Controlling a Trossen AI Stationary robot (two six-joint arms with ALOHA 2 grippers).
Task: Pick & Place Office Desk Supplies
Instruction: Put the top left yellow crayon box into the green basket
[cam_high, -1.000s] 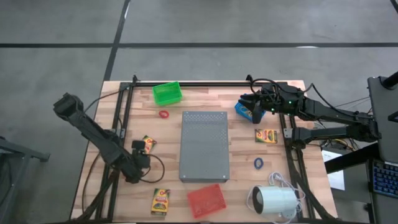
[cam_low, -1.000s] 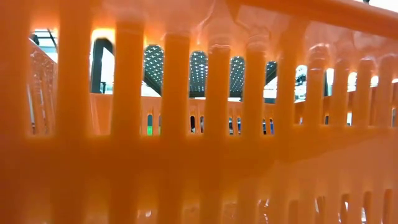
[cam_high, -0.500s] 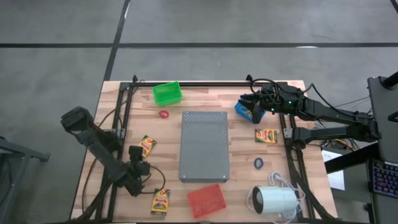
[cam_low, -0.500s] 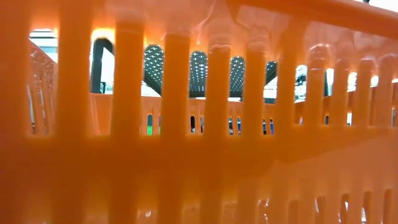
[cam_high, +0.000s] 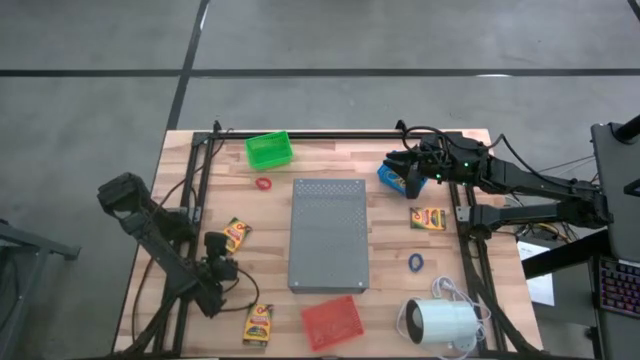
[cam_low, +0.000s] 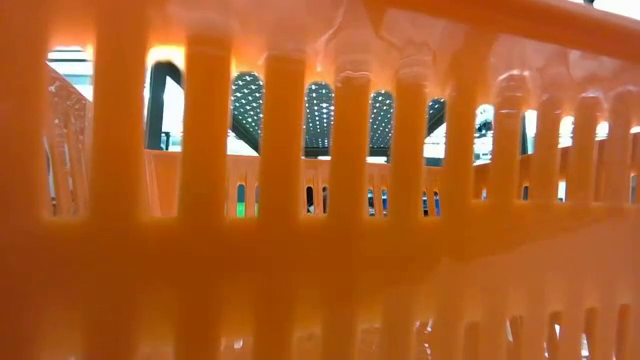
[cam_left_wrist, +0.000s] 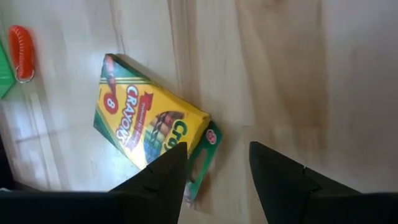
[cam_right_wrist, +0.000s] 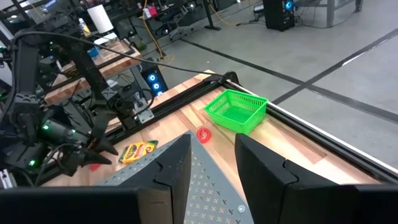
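Observation:
Three yellow crayon boxes lie flat on the wooden table: one at the left (cam_high: 237, 233), one near the front edge (cam_high: 258, 324), one at the right (cam_high: 428, 218). A red ring (cam_high: 263, 185) and a blue ring (cam_high: 415, 262) also lie flat. My left gripper (cam_left_wrist: 214, 152) is open and slants down over the near end of the left crayon box (cam_left_wrist: 149, 124). My right gripper (cam_right_wrist: 211, 140) is open, raised over the blue basket (cam_high: 388, 175) at the far right.
A grey perforated slab (cam_high: 329, 235) fills the table's middle. A green basket (cam_high: 269, 150) stands at the far left, a red basket (cam_high: 332, 322) at the near edge, a white corded cylinder (cam_high: 440, 322) at the near right. An orange slotted basket wall (cam_low: 320, 260) blocks the low view.
My left arm has swung toward the table's near edge and sunk. Its gripper has tipped further downward beside the left crayon box. The box has not moved.

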